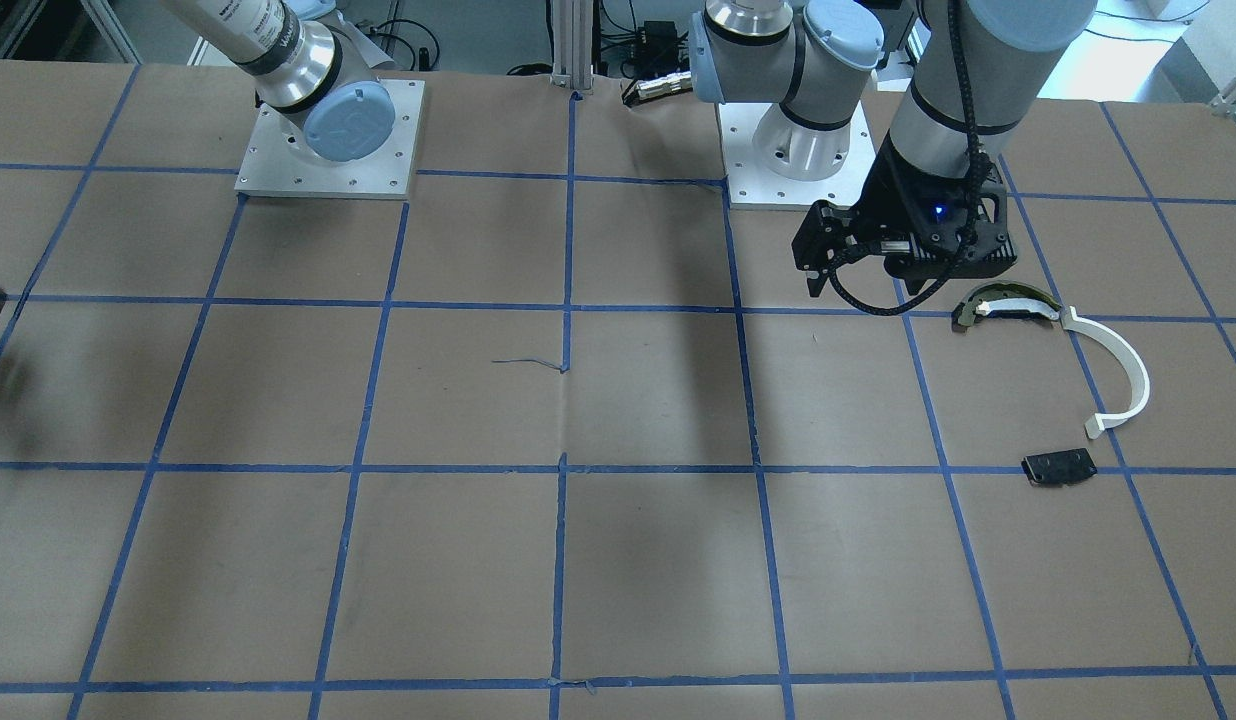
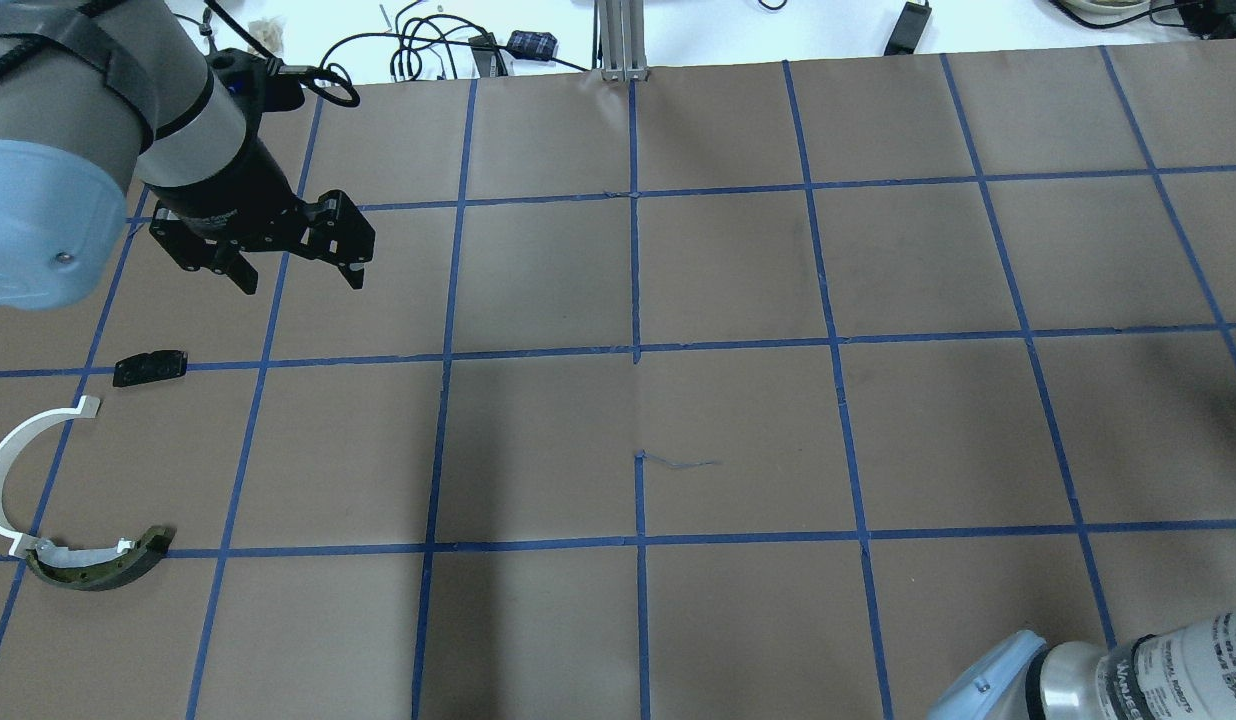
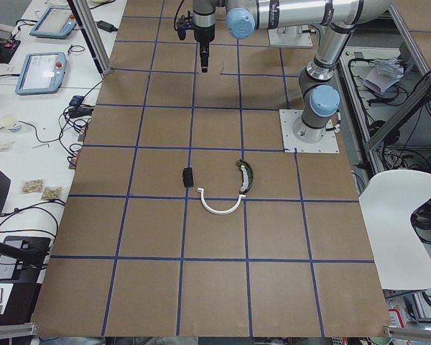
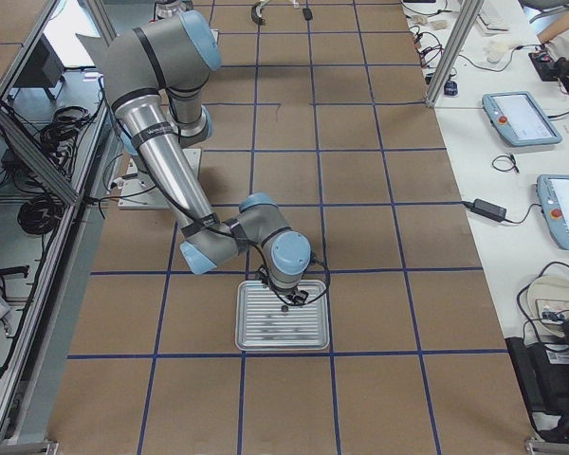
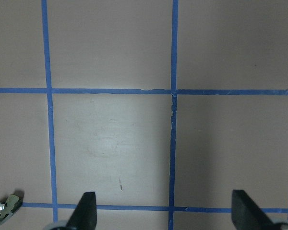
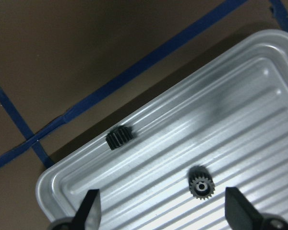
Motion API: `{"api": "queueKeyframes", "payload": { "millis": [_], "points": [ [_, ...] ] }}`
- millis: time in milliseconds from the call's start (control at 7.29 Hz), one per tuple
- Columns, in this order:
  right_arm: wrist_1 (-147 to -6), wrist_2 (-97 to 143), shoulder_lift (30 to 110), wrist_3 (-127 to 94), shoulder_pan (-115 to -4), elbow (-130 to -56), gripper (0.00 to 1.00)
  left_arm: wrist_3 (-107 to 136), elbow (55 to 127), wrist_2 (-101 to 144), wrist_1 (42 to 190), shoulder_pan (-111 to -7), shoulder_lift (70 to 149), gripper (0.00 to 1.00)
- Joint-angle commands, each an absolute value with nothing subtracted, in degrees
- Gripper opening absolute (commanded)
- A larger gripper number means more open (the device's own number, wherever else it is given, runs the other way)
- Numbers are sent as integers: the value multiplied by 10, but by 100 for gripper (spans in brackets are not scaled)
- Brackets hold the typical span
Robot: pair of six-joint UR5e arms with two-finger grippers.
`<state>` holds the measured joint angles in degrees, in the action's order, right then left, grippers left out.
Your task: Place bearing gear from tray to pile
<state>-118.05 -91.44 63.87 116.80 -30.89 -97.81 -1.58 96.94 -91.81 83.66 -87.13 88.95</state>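
Jaws of right arm (image 4: 166, 161) spread wide, pointing down over tray (image 6: 249, 110)

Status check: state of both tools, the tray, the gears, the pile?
Left tool: open, empty, above bare table.
Right tool: open, empty, over tray.
Tray: holds two gears.
Upright gear: loose in tray.
Tipped gear: loose by tray rim.
Pile: no gear yet.

Your table (image 1: 618, 400), brown paper gridded with blue tape, carries a ribbed metal tray (image 4: 275, 334) at one end; at the other, a white arc (image 1: 1138, 368) meets a dark curved piece (image 1: 1008, 303), a black plate (image 1: 1058, 467) near them
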Motion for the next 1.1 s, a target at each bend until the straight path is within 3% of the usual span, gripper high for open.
{"api": "queueKeyframes", "payload": {
  "millis": [0, 824, 961],
  "points": [
    [-1183, -873, 640, 1224, -293, -1012, 90, -16, 969, -918, 836, -870, 889, 100],
    [-1200, -849, 639, 1419, -292, -1027, 88, -12, 969, -918, 837, -869, 889, 100],
    [-1200, -850, 639, 1426, -292, -1027, 84, -12, 969, -918, 837, -869, 889, 100]
  ]
}}
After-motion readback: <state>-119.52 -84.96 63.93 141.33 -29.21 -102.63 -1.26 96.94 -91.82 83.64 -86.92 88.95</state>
